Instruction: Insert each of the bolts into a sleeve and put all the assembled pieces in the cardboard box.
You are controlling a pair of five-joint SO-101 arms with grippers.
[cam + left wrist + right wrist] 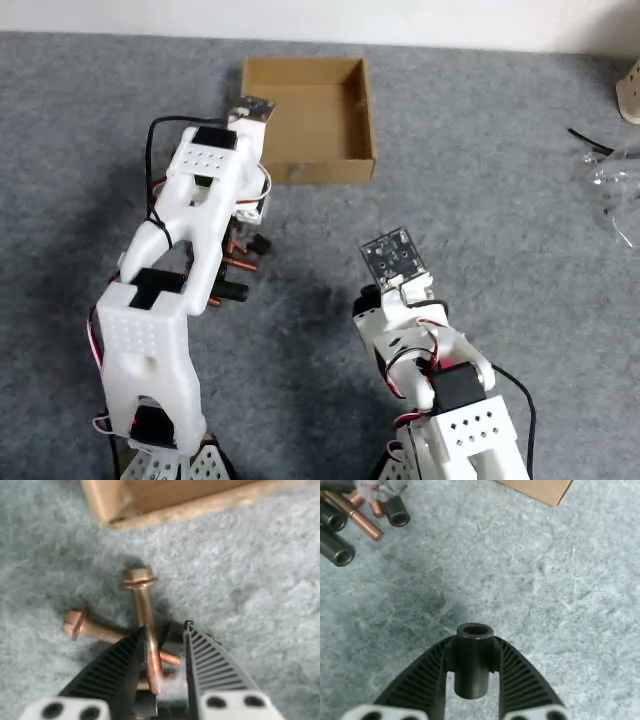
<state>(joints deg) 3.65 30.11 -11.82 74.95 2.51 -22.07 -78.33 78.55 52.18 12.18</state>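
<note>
The left hand (165, 628) hangs over a small pile of parts on the grey surface (480, 180), just on the near side of the cardboard box (320, 170). Its fingers stand apart, straddling the threaded end of a copper bolt (142, 610). The shank lies against one finger, with a gap to the other. The bolt's flanged head points towards the box wall. A second bolt (85, 626) lies crosswise under it, head out to the side.

The right hand (473, 642) sits well to the right of the pile and nearer than the box. It is closed on a black sleeve (472, 667), held on end with its open bore facing the wrist camera. Loose sleeves (337, 552) and more copper bolts (360, 517) lie together in the pile beyond it.
</note>
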